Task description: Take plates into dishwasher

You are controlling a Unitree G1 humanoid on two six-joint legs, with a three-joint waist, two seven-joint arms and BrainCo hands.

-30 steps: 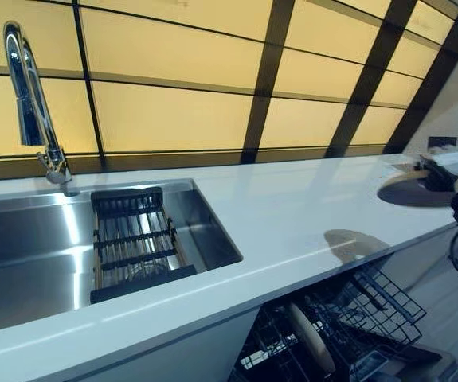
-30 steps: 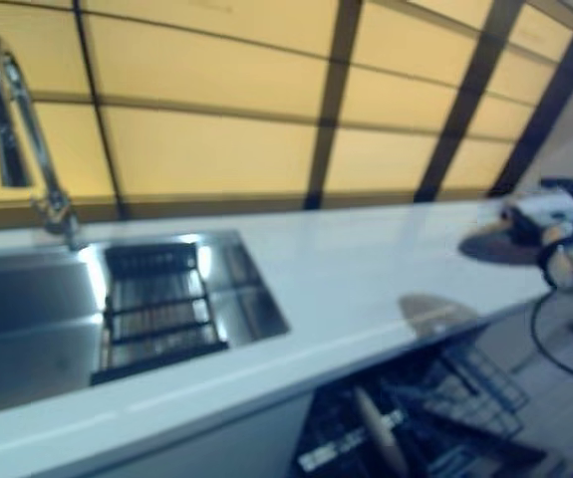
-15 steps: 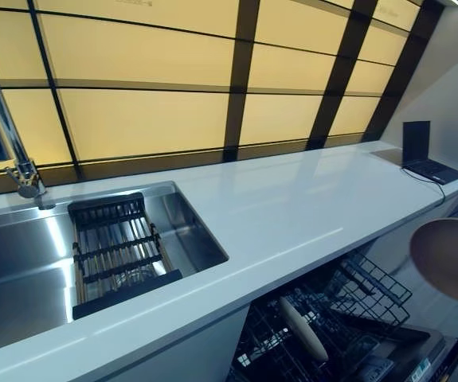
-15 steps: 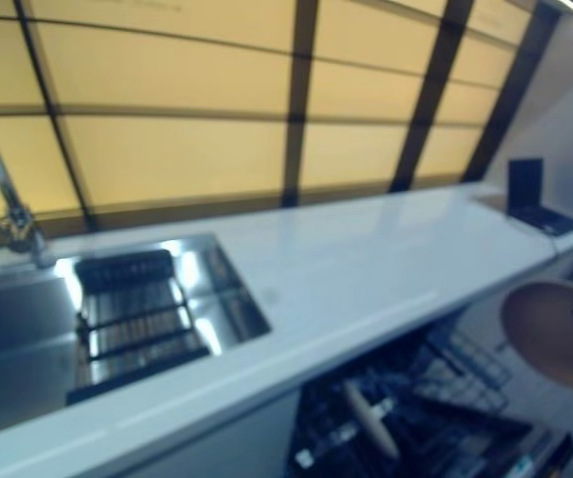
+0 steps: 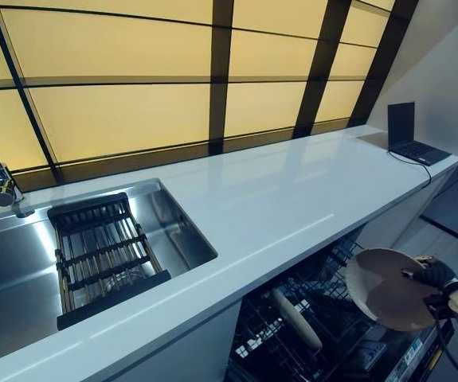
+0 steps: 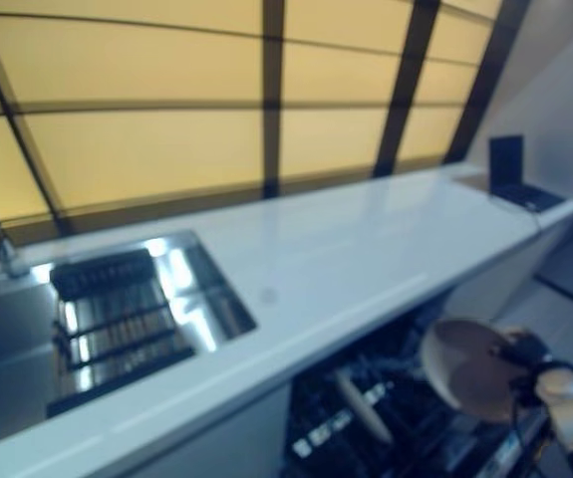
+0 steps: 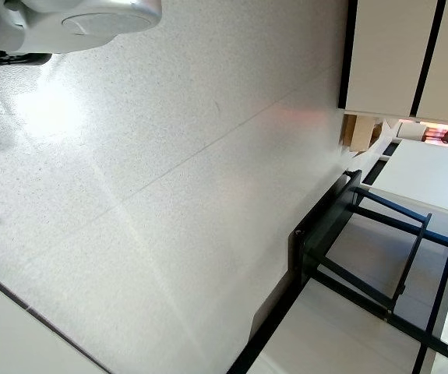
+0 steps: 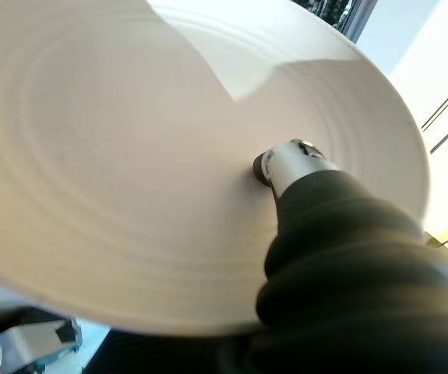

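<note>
Your right hand [image 5: 436,276] grips 1 beige plate [image 5: 388,290] at its rim, thumb [image 8: 290,164] pressed on the plate's face. The plate is held tilted, clear of the white surface [image 5: 268,199], above the open dishwasher rack [image 5: 316,330]. Another plate [image 5: 296,318] stands in that rack, below and beside the hand. Your left hand appears only in part, at the edge of the left wrist view.
</note>
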